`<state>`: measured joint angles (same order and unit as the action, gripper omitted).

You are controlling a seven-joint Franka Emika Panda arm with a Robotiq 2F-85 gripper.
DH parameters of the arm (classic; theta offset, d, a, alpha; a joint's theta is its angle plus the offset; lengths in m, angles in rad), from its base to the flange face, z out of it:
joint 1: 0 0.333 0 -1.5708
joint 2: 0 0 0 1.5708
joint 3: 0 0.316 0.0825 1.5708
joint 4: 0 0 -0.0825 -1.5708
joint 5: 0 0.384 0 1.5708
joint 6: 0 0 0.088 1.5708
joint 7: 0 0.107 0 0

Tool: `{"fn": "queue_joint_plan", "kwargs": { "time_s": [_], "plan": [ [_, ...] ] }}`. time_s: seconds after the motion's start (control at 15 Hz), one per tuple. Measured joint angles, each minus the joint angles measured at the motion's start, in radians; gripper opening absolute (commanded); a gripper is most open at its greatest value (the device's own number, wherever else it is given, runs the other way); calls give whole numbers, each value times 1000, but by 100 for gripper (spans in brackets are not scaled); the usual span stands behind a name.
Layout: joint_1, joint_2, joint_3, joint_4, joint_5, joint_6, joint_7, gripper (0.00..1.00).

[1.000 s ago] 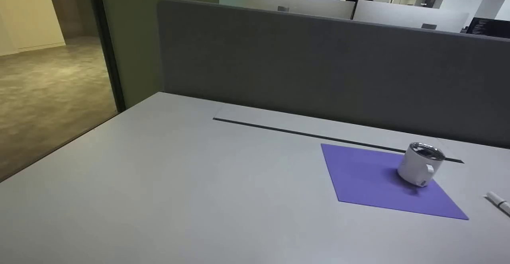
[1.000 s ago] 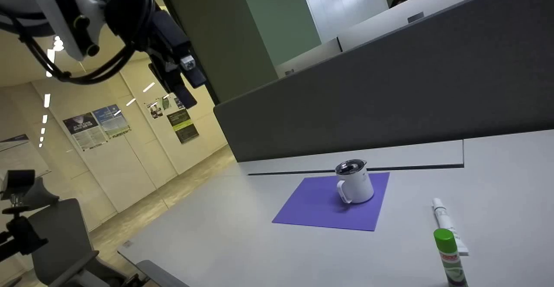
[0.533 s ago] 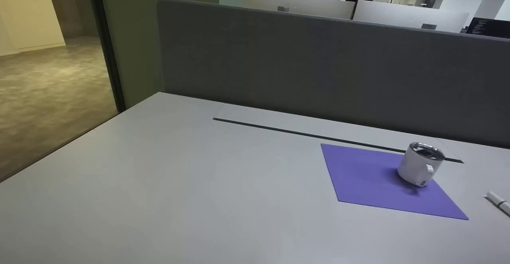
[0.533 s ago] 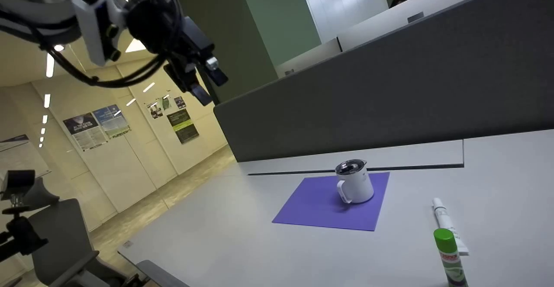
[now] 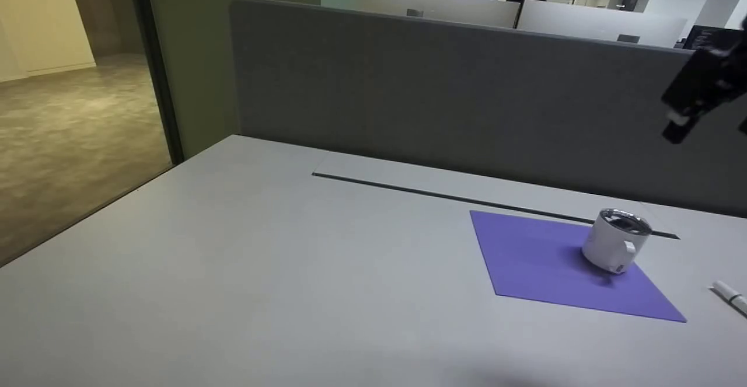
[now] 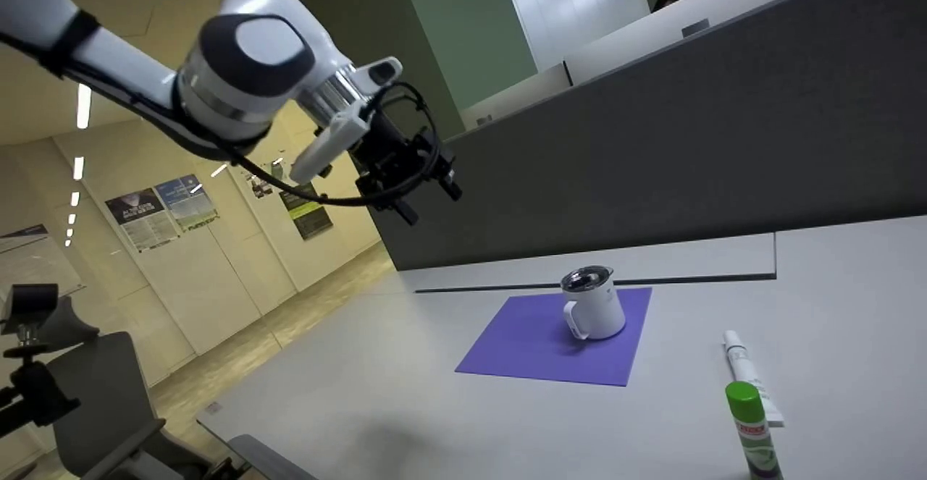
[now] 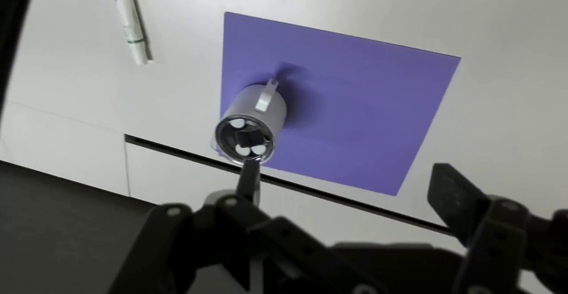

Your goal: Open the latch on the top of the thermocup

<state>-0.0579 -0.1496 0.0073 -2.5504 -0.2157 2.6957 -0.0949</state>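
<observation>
1. Standing upright on the purple mat [image 6: 518, 346], the thermocup [image 6: 600, 315] is picked up in all three views, parked close to the mat's edge on the side of the white tube [image 6: 744, 368].
2. It's capped by a see-through lid [image 7: 243, 138] with a shiny rim. Bright spots and a dark patch are caught on top in the wrist view, so what's inside, and how the latch is set, can't be told.
3. The handle [image 7: 266, 95] is turned away from the grey partition [image 6: 688, 140].
4. Other containers: the tube is laid flat on the worktop [image 6: 681, 371], and in an exterior view it's partly covered by a green-capped bottle [image 6: 754, 429], cut off by the frame. What's in either one is hidden.
5. As for the hand [image 7: 345, 166], it's spread pretty wide, with mat and worktop seen between its fingers [image 7: 455, 203]. It's held up above the worktop, well apart from the thermocup in an exterior view, though one finger is overlapped with the lid's rim in the wrist view.
6. Room-wise: a dark strip [image 5: 408, 190] is set along the worktop between mat and partition, so that side is tighter. A much longer stretch of worktop is left between the mat and the side edge [image 5: 119, 202] in an exterior view.
</observation>
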Motion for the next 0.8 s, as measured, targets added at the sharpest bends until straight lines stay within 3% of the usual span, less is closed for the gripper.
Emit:
{"fn": "queue_joint_plan", "kwargs": {
  "time_s": [0.27,0.6,0.67,0.73,0.8],
  "plan": [
    [43,267,16,170,-51,16,-43,38],
    [79,592,-13,451,-143,10,-66,4],
    [85,648,-23,510,-145,2,-73,1],
    [90,701,-34,570,-145,-12,-78,15],
    [93,747,-44,629,-141,-52,-79,9]
  ]
}}
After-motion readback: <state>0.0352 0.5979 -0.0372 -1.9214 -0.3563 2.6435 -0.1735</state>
